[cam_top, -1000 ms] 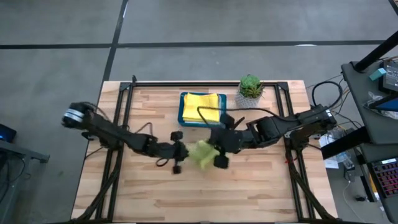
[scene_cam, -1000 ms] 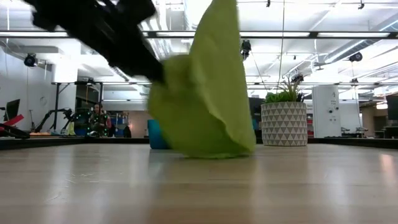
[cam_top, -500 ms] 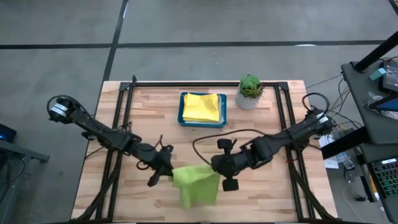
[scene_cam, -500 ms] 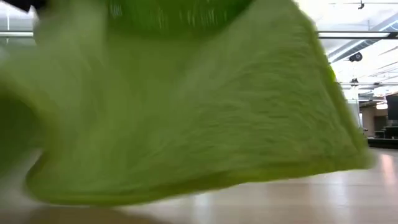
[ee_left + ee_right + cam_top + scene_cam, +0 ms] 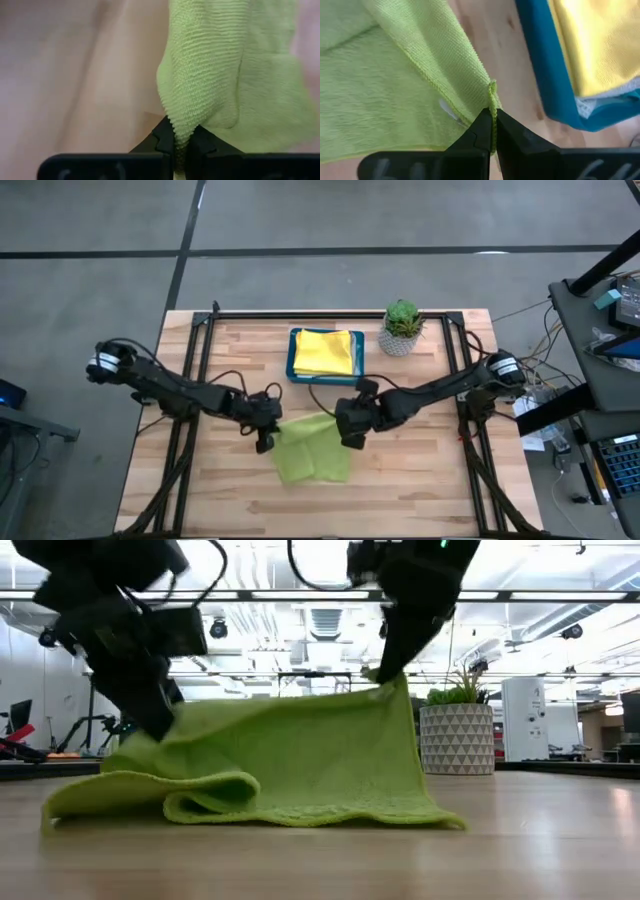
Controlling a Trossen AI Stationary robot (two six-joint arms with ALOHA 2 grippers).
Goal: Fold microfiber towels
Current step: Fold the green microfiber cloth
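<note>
A lime green towel (image 5: 312, 450) lies spread near the table's middle. Its near part is on the table and its far edge is raised, as the low view (image 5: 290, 770) shows. My left gripper (image 5: 265, 438) is shut on its far left corner. My right gripper (image 5: 350, 435) is shut on its far right corner. A folded yellow towel (image 5: 327, 352) lies in the teal tray (image 5: 292, 360) farther back, with a pale cloth edge (image 5: 590, 107) showing under it. The other towels are hidden. My left gripper pinches the towel's far left corner (image 5: 181, 131) between its two fingers, coming slanting from above and the table's left. The cloth is bunched at the fingers and held just above the table. My right gripper pinches the towel's far right corner (image 5: 492, 97) at its hemmed edge between its two fingers, coming slanting from above and the table's right. That corner (image 5: 392, 690) is lifted higher, and the cloth slopes down from it to the table.
The teal tray stands at the far middle of the table, just behind the grippers. A small potted plant (image 5: 402, 325) in a patterned pot stands to the tray's right. Bare wooden table (image 5: 420, 490) lies to the near side and to both sides of the towel.
Both grippers carried the bunched, hanging towel from the table's middle toward the near edge, moving apart. They then came back toward the far edge and lower. The towel has swung out and spread, its near part now lying on the table.
</note>
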